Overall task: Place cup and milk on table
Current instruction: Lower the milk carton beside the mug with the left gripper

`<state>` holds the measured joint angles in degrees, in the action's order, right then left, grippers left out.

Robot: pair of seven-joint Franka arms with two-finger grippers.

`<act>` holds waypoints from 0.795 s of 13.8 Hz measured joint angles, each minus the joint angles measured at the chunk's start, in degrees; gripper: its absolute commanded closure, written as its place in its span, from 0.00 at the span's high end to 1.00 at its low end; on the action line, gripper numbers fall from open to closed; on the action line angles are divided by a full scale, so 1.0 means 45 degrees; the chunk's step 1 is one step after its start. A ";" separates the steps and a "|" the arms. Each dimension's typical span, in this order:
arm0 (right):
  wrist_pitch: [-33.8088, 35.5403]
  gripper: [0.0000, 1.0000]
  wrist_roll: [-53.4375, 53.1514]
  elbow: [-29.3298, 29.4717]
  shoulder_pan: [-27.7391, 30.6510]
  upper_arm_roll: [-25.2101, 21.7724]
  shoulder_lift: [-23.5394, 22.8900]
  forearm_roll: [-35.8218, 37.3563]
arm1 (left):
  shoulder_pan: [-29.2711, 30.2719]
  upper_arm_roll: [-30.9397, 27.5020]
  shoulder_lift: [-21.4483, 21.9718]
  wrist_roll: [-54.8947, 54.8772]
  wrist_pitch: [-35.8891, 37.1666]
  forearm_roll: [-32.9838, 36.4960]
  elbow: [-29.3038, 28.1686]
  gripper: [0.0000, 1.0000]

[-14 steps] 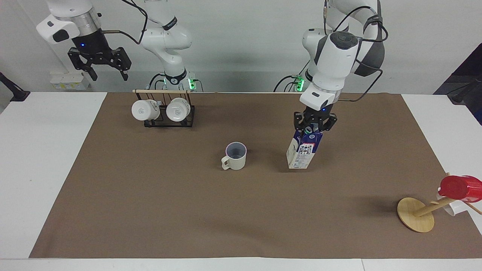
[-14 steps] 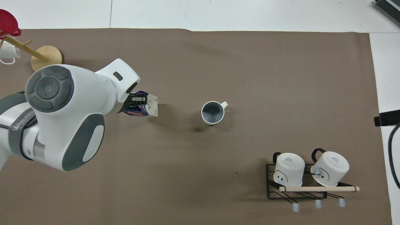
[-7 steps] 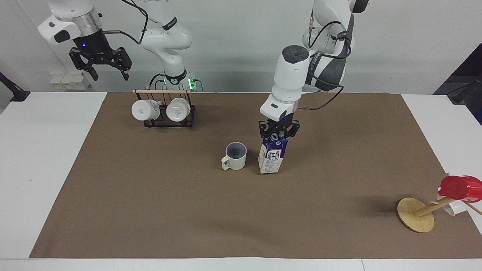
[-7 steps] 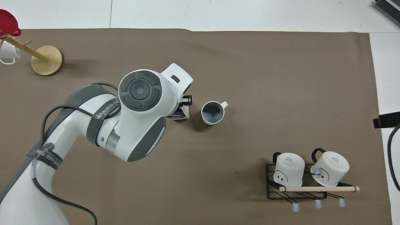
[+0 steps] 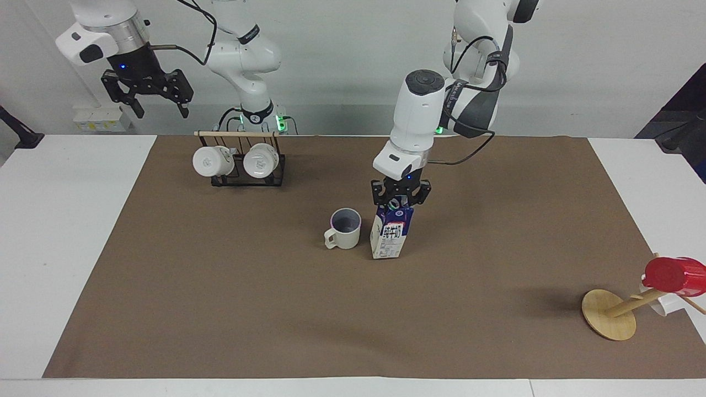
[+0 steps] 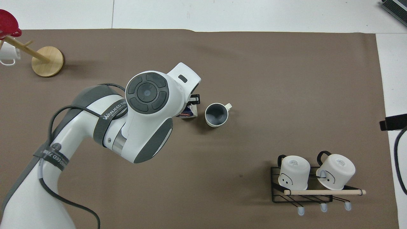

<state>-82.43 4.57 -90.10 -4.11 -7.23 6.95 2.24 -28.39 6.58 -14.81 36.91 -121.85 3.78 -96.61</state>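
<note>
1. Milk (image 5: 391, 234): carton sits just beside the cup (image 5: 345, 229), toward the left arm's end of the table (image 5: 66, 248). Base looks to be on the brown mat (image 5: 496, 264) or a hair above it; contact can't be confirmed. Carton leans slightly.
2. Cup: upright on the mat, approx. mid-mat, handle pointing to the right arm's end. No gripper on it. Judged as placed.
3. Progress: cup step done. Milk is at its spot next to the cup but not yet let go. Remaining, by judgement: settle carton flat, open fingers, lift arm clear.
4. Left gripper (image 5: 400, 202): clenched on the milk's gabled top, gripping from above, wrist approx. vertical. In the overhead view the arm's wrist covers most of the carton (image 6: 189, 112); only a corner shows beside the cup (image 6: 216, 114).
5. Right gripper (image 5: 146, 94): fingers spread wide, holding nothing, waiting up high, well apart from the cup, above the table's edge nearest the robots, near the mug rack (image 5: 242, 160).
6. Caution (judgement): carton is close to the cup; a tilted release could tip it onto the cup. Straighten before opening.
7. Other items, well apart from the cup: two white mugs on the rack; red cup (image 5: 674, 275) on a wooden stand (image 5: 609, 314) at the left arm's end.
</note>
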 measured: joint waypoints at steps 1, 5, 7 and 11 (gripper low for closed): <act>0.0000 1.00 -0.0006 0.0000 0.0000 0.0000 0.0001 0.0000 | -0.0003 0.0011 -0.0087 0.0095 -0.0028 0.0000 0.0000 0.51; 0.0000 1.00 -0.0008 0.0000 0.0000 0.0000 0.0010 -0.0001 | -0.0015 0.0018 -0.0234 0.0232 -0.0233 0.0000 0.0007 0.56; 0.0000 1.00 -0.0008 0.0000 0.0000 0.0000 0.0011 -0.0005 | -0.0022 0.0019 -0.0238 0.0249 -0.0233 0.0000 0.0006 0.73; 0.0000 1.00 -0.0008 0.0000 0.0000 0.0000 0.0012 -0.0005 | -0.0092 0.0022 -0.0353 0.0275 -0.0233 0.0000 0.0002 1.00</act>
<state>-82.43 4.54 -90.10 -4.12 -7.23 7.01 2.22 -28.80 6.68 -16.40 38.15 -122.90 3.78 -96.61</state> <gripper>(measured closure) 0.000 0.185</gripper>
